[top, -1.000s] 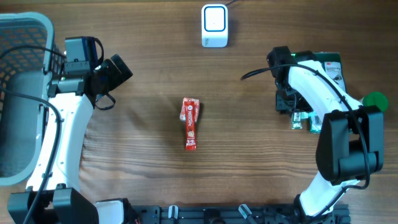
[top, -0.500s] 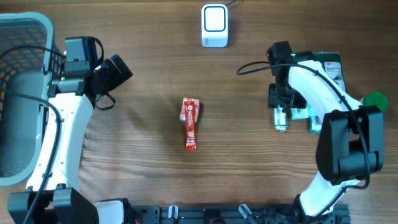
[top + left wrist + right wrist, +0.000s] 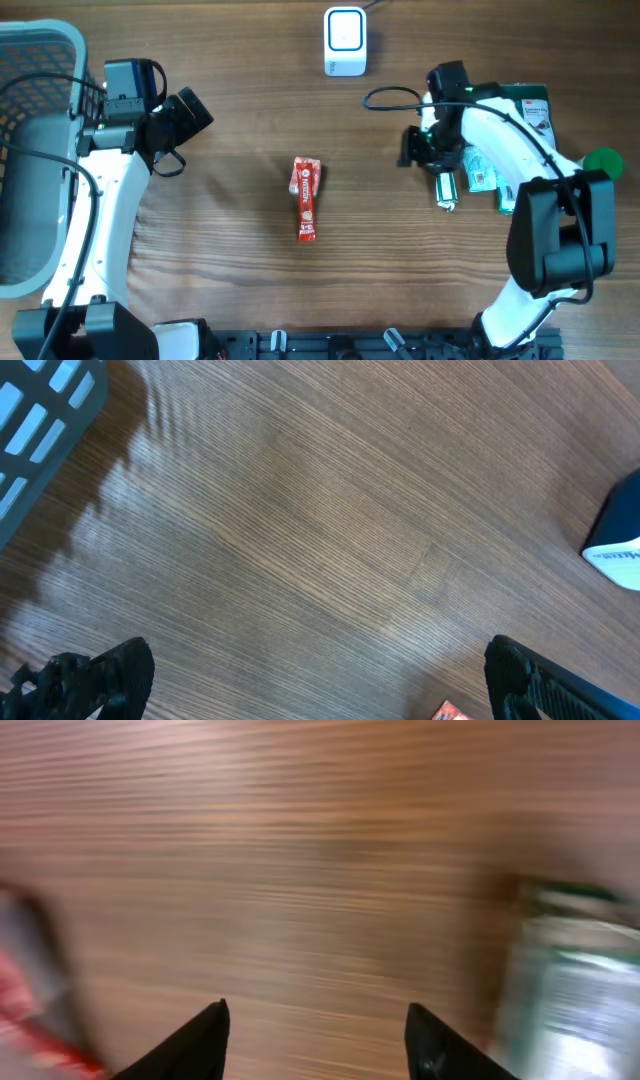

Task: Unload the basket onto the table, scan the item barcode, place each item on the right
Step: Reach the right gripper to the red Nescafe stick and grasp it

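Packet: a red packet [image 3: 306,197] lies flat at the middle of the table [image 3: 230,250], with bare wood all around it.
Packet to right end effector: the right end effector [image 3: 412,150] hangs well apart from the packet, off to its right and slightly nearer the far edge. In the blurred right wrist view the packet is only a red smear at the left edge, outside the fingers.
Right end effector: released; its two fingers [image 3: 210,1030] stand apart with only wood grain between them, grasping nothing.
Packet to left end effector: the left end effector [image 3: 315,660] is well apart on the packet's other side. Only a red corner of the packet shows at the bottom edge of the left wrist view.
Left end effector: released, fingers spread wide over bare table.
Roll: a small green-and-white roll of sweets lies on the table just beside the right arm, not between the fingers.
Scanner: a white scanner [image 3: 345,40] sits at the far edge, up from the packet.
Boxes: green-and-white boxes [image 3: 530,105] are partly hidden under the right arm.
Basket: a grey basket [image 3: 30,60] stands at the far left.
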`<state>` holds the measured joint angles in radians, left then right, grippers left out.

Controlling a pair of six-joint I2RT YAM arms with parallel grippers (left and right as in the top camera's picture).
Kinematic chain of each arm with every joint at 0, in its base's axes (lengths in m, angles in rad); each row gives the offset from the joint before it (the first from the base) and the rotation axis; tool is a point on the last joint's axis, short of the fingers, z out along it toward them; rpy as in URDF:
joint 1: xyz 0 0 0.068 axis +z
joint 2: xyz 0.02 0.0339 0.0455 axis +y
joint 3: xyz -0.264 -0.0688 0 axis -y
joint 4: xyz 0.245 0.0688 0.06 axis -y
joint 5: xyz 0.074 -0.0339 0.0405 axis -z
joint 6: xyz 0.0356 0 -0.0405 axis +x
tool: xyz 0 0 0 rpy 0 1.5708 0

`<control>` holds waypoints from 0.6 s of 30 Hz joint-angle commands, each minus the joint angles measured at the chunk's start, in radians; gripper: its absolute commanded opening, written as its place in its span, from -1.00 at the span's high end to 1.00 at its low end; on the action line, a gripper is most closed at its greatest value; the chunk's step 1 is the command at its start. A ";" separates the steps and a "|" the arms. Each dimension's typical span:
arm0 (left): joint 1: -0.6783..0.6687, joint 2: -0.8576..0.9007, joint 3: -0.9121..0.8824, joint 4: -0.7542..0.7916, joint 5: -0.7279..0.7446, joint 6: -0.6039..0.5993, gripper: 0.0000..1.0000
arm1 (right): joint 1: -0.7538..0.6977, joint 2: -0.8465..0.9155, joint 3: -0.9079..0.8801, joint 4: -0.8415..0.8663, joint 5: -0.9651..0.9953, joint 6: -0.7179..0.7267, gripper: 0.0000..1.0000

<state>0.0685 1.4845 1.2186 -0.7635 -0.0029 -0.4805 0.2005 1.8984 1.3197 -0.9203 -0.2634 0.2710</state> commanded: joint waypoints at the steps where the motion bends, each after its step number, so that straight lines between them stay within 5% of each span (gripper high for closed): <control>1: 0.004 -0.009 0.008 -0.001 -0.010 0.001 -1.00 | 0.117 0.009 -0.007 0.042 -0.183 0.010 -0.02; 7: 0.004 -0.009 0.008 -0.001 -0.010 0.001 -1.00 | 0.332 0.009 -0.007 0.132 -0.170 0.096 -0.01; 18: 0.004 -0.009 0.008 -0.001 -0.010 0.001 -1.00 | 0.668 0.009 -0.007 0.290 0.105 0.486 -0.02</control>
<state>0.0685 1.4845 1.2186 -0.7635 -0.0029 -0.4808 0.8185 1.8984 1.3170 -0.6430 -0.2619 0.5735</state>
